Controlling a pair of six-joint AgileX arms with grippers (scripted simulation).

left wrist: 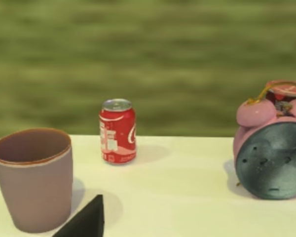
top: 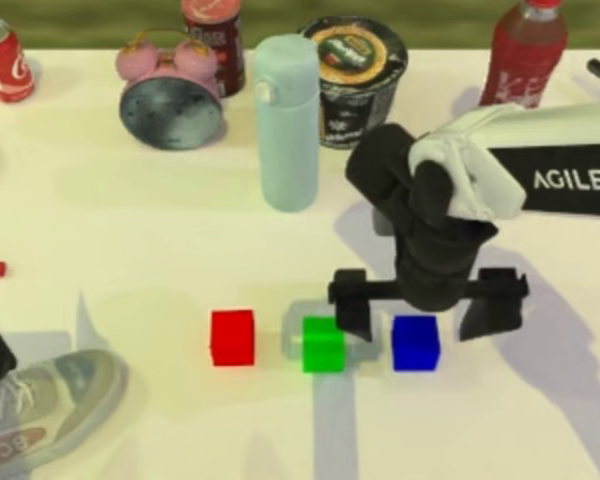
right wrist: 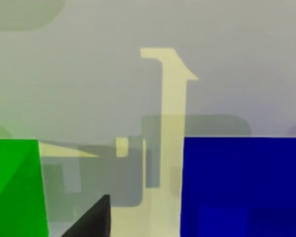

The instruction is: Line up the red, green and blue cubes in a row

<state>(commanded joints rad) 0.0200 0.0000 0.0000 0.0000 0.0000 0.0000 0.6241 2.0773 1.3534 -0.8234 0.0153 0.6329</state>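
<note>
The right tool [top: 427, 312] is hanging spread wide over the front half of the desk [top: 130, 240], gripping nothing, its two dark fingers [top: 352, 310] standing either side of the blue cube [top: 415, 342], one finger coming down in the gap between the blue cube and the green cube [top: 323, 345]. Whether either finger is touching a cube I cannot tell; the right wrist view is showing bare desk between the two cubes.

As a judgement, these cubes are looking light, stiff and smooth-sided, not fragile, so they are likely sliding easily on the desk if nudged; the safe hold is across two opposite flat faces, low and centred, with the fingers square to the sides so the cube is not twisting out.

The three cubes are lying in a row near the front edge of the desk: the red cube [top: 232, 337] toward the left, green in the middle, blue toward the right, none touching, all plain, single-coloured and equal in size. The row is looking nearly straight, the green sitting a shade nearer the front edge.

The left tool [left wrist: 84, 222] is parked by the desk's left edge, facing a pinkish cup [left wrist: 33, 177], a red soda can [left wrist: 118, 131] and a pink alarm clock [left wrist: 271, 148]; its fingers are not readable
</note>
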